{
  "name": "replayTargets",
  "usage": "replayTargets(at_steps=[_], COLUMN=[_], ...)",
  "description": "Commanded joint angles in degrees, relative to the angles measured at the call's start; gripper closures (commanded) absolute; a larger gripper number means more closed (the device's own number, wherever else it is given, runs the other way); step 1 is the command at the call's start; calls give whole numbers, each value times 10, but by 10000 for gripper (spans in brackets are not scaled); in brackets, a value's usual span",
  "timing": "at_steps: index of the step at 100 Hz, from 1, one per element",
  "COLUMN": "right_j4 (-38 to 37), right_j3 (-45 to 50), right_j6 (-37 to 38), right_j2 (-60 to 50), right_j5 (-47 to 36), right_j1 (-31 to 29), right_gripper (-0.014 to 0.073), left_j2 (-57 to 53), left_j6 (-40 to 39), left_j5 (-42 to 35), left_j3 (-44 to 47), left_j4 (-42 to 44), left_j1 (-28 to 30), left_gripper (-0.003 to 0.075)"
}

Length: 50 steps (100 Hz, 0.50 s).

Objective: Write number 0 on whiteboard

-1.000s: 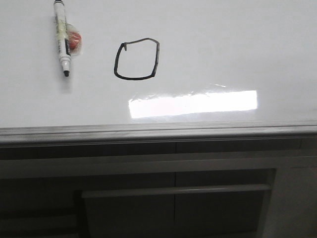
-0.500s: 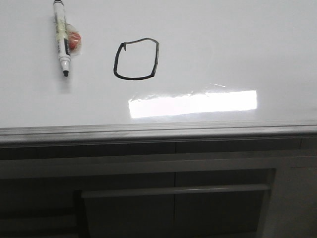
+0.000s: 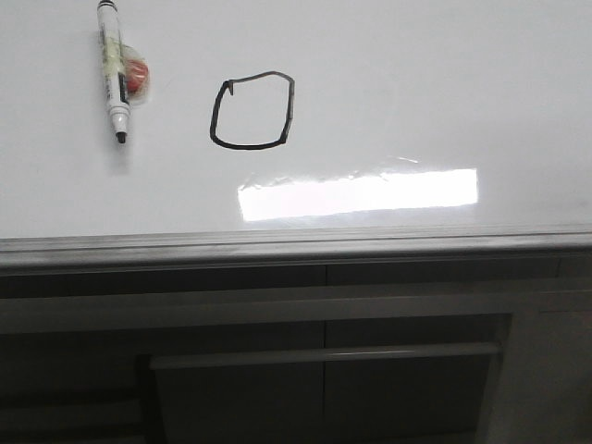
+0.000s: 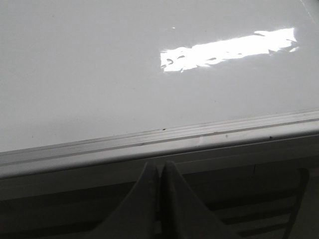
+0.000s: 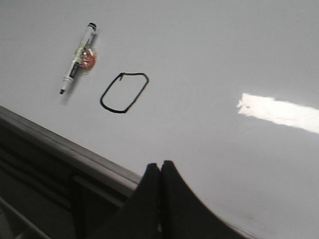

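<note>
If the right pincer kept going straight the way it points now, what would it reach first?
Probably bare whiteboard. The right pincer, shut and empty, points across blank surface; the number 0 and the marker lie off to the side. Depth is unclear.

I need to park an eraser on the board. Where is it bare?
The whiteboard is bare right of the number 0, and between it and the grey edge rail. The only crowded spot is the marker, left of the 0.

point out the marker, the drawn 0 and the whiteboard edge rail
marker (image 3: pixel 114 69), front view, middle of its barrel
number 0 (image 3: pixel 215 111), front view, left stroke of the loop
whiteboard (image 3: pixel 296 242), front view, grey edge rail
</note>
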Motion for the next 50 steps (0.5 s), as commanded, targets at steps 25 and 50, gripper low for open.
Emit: replayTargets(at_steps=[25, 50], right_j4=[-394, -415], right_j3=[164, 192], right_j6=[485, 486], right_j2=[-131, -192], right_j5=[-117, 41], right_j1=[-29, -30], right_gripper=[662, 662], left_j2=[-17, -17], left_j6=[-4, -4], left_j5=[-27, -27], left_j3=[17, 17], left_j4=[-6, -6], left_j1=[0, 0], left_gripper=[740, 740])
